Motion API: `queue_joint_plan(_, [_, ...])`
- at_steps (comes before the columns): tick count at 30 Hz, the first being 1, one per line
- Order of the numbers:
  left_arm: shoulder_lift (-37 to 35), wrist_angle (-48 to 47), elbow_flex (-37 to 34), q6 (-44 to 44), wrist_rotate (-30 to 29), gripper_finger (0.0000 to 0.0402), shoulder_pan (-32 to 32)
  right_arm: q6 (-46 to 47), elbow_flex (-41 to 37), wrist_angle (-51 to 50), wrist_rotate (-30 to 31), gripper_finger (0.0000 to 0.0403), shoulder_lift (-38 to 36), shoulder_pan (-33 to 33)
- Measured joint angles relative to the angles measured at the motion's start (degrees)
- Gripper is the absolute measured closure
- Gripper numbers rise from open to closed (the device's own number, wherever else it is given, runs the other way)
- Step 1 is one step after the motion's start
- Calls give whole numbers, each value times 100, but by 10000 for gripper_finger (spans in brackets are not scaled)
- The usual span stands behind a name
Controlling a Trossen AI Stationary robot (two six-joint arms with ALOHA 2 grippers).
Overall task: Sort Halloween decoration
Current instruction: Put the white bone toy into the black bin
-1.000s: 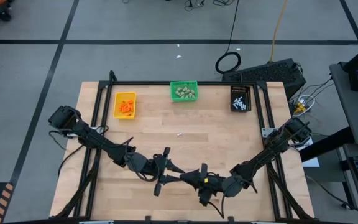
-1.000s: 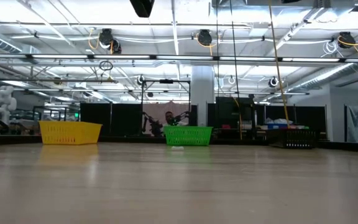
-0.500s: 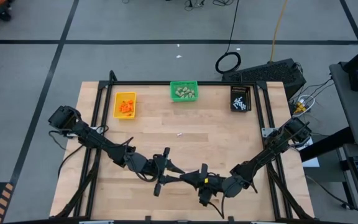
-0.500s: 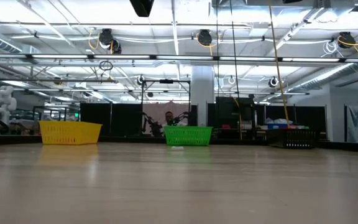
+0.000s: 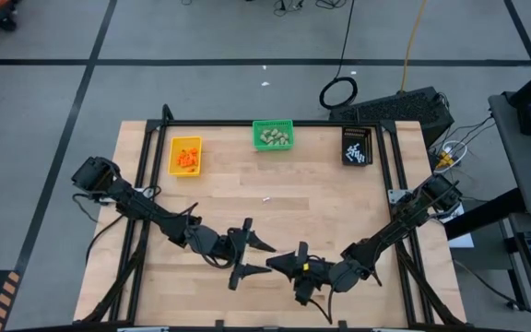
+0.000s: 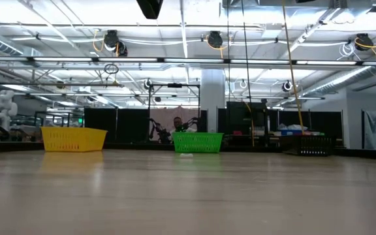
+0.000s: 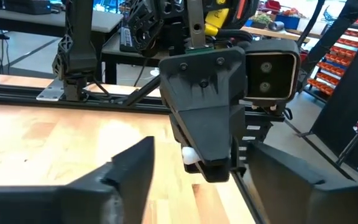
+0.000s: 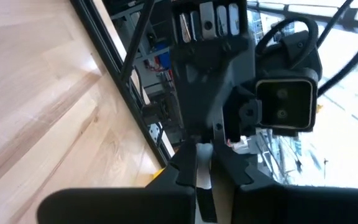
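Wooden bench (image 5: 312,207) from above: yellow bin (image 5: 185,156) at 11 o'clock, green bin (image 5: 273,136) at 12, black bin (image 5: 357,146) at 1, decorations inside; one white stick (image 5: 266,199) lies mid-bench. Left end effector (image 5: 254,257) spread open, empty. Right wrist view: right end effector (image 8: 202,168) pinches a white stick (image 8: 202,175).

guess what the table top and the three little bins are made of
Table top: looks like pale wood planks with a smooth satin finish; grain lines and board seams show. Yellow bin, green bin and black bin: probably moulded plastic; uniform bright colour and latticed walls in the low view.
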Motion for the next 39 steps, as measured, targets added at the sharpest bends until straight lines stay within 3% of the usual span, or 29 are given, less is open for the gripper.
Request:
queue_joint_plan(8, [-117, -105, 2, 4, 308, 85, -2, 359, 0, 1, 711, 399, 0, 252])
queue_joint_plan(21, [-538, -1323, 4, 516, 195, 82, 123, 2053, 0, 41, 1843, 399, 2, 895])
queue_joint_plan(26, [-549, -1856, 3, 732, -183, 82, 376, 2682, 0, 26, 2723, 399, -91, 904])
queue_joint_plan(30, [-549, -2093, 2, 860, -243, 82, 657, 2741, 0, 25, 3278, 399, -465, 880])
queue_joint_plan(32, [-549, -2193, 2, 965, -7, 83, 766, 2620, -2, -24, 3389, 399, -704, 855])
queue_joint_plan(36, [-549, -2243, 2, 1208, 352, 105, 890, 2439, -2, -822, 3446, 399, -1415, 752])
queue_joint_plan(39, [-546, -2248, 2, 1350, 363, 138, 941, 3239, -2, -2301, 3213, 399, -2081, 571])
